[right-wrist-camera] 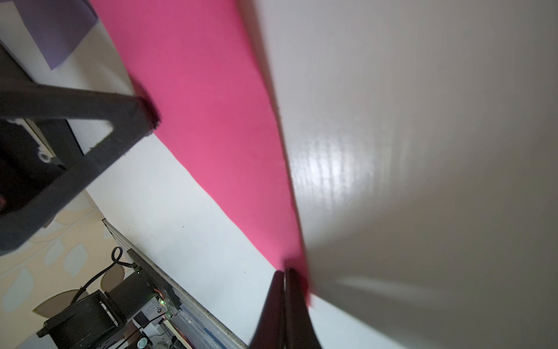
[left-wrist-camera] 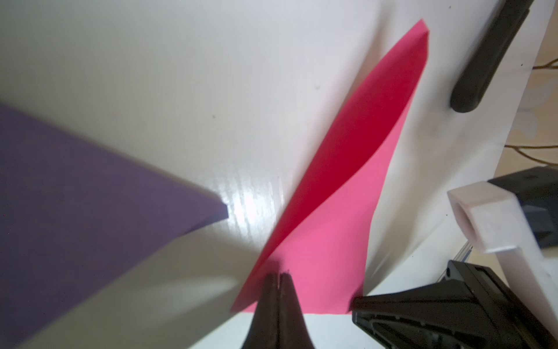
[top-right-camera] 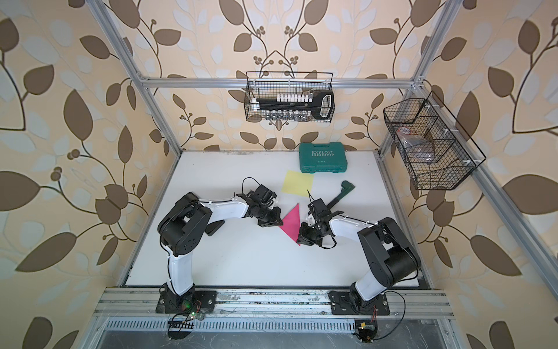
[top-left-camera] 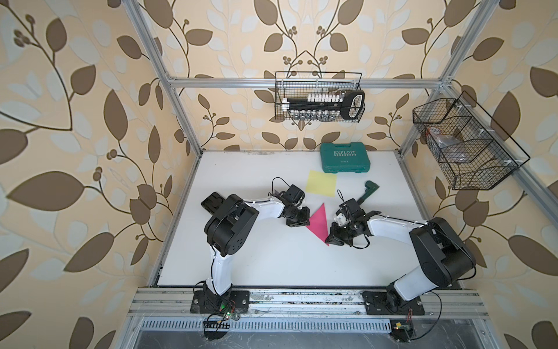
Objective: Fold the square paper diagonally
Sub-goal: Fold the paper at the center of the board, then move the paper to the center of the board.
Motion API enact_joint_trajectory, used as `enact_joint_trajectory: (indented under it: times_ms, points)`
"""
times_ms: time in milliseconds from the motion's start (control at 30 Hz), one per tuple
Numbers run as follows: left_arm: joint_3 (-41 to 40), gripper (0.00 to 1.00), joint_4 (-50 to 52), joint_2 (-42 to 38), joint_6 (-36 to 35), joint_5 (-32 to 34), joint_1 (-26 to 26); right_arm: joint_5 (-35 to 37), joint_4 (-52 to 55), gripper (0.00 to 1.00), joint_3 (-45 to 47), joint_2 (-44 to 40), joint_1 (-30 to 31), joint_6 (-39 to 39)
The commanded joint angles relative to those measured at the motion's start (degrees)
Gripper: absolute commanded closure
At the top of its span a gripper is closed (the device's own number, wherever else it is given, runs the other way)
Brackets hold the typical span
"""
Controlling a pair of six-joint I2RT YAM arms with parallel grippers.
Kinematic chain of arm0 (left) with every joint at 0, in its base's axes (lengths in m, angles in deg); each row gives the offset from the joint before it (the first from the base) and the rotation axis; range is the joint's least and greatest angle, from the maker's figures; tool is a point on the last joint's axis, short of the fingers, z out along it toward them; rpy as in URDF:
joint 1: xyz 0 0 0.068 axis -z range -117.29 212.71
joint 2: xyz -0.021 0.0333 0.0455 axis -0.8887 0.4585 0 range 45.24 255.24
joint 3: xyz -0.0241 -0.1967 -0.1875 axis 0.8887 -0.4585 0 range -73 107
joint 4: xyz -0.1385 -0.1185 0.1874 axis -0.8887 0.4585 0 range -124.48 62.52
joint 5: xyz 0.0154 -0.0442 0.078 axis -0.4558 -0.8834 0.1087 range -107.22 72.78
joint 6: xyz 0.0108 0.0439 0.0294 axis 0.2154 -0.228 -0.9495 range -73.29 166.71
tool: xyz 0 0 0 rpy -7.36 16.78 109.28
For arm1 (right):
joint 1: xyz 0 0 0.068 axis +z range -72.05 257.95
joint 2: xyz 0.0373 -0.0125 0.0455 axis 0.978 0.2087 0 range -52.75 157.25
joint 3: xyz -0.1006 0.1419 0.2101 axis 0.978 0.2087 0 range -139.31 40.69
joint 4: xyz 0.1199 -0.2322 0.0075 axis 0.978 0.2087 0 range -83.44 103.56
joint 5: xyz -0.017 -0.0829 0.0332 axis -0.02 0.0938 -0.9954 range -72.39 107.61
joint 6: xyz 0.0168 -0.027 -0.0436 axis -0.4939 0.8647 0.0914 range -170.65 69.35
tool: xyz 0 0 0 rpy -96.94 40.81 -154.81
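In both top views the rear wire basket (top-left-camera: pixel 280 90) holds a socket rack (top-left-camera: pixel 317 104). The side basket (top-left-camera: pixel 422 121) holds what may be a plastic bag (top-left-camera: pixel 437 136). The folded pink paper (top-left-camera: pixel 319 222) lies mid-table between the left gripper (top-left-camera: pixel 303 222) and the right gripper (top-left-camera: pixel 329 237).

Left wrist: the left gripper (left-wrist-camera: pixel 280 276), jaws together, presses the paper's edge.

Right wrist: the right gripper (right-wrist-camera: pixel 285 272), also closed, touches its corner.

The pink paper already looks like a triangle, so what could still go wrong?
In the left wrist view the upper layer of the pink paper bows off the lower one, so the fold might spring open. The left gripper and right gripper, both shut, sit at its corners; dragging could shift it.
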Motion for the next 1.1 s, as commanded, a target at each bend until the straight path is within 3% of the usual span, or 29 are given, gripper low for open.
enact_joint_trajectory:
  times_ms: [0, 533, 733, 1067]
  points:
    - [-1.9, 1.0, 6.5, 4.2, -0.2, 6.1, -0.5, 4.3, 6.6, 1.0, 3.1, 0.7, -1.0, 1.4]
    - [-1.1, 1.0, 7.1, 4.4, -0.1, 6.4, -0.5, 5.2, 9.7, 1.0, 5.5, -3.3, -1.0, 4.0]
    - [-0.5, 1.0, 7.2, 1.6, -1.4, 6.6, -0.5, 4.3, 11.1, 1.0, -0.5, -13.1, -1.3, 7.0]
    - [0.3, 1.0, 13.1, -3.1, -2.6, 10.3, -0.4, 0.2, 16.1, 1.0, -8.2, -18.5, -13.8, 11.8]
